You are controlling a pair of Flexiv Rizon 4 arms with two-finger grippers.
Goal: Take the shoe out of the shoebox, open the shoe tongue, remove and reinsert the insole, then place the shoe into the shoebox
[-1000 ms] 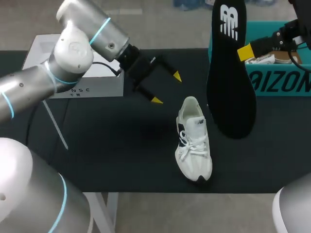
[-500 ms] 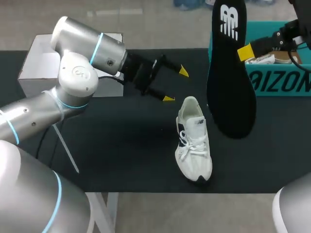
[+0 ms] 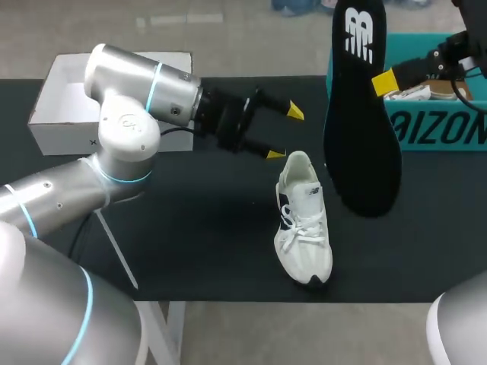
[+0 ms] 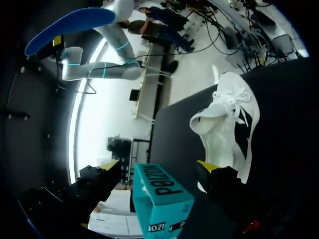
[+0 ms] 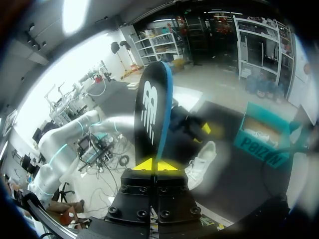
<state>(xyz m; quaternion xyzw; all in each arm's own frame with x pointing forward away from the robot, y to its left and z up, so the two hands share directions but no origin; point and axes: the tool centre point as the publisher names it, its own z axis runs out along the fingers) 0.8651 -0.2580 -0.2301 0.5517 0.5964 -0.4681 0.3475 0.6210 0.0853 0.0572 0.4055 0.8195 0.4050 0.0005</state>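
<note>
nearing the shoe (image 3: 304, 220), left end effector (image 3: 284, 133) gapes; right end effector (image 5: 155, 165) clamps insole (image 3: 361, 137).

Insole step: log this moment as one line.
left gripper open near shoe | right gripper shut on insole, upright | shoe outside shoebox

A white sneaker (image 3: 304, 220) lies on the dark tabletop (image 3: 190, 236), heel toward the left claw (image 3: 284, 133), whose fingers stand apart just beside it. The right claw (image 3: 383, 80) grips a black insole (image 3: 361, 144) upright before the teal shoebox (image 3: 434, 125).
</note>
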